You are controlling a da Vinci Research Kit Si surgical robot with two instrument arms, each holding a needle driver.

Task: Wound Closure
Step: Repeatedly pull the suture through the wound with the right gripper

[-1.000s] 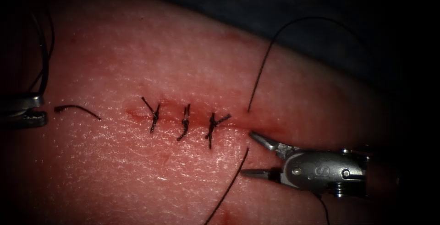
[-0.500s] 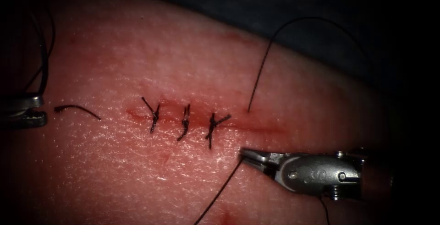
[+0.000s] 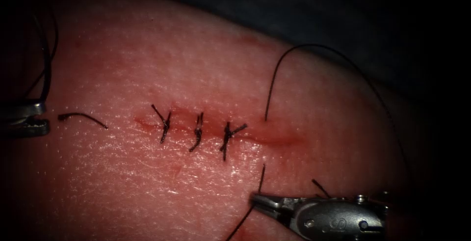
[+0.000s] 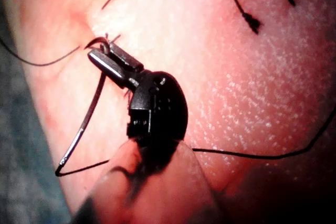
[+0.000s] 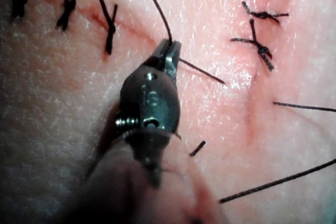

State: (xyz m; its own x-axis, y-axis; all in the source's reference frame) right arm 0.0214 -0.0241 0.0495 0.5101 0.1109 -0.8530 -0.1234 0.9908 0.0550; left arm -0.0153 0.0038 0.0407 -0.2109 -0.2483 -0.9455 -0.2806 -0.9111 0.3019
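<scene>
Needle (image 4: 84, 124) held near its tip in the left tool's (image 4: 100, 55) pinched fingers, clear of the tissue (image 3: 147, 182). Thread (image 3: 274, 74) spans the cut (image 3: 274, 138); right tool (image 3: 260, 201), now lower, has pinched it.

Readable letter "S" on the right tool

Pink, pebbled tissue (image 3: 147, 182); black thread (image 3: 274, 74); 3 black stitches (image 3: 197, 131); silver right tool (image 3: 260, 201)
</scene>
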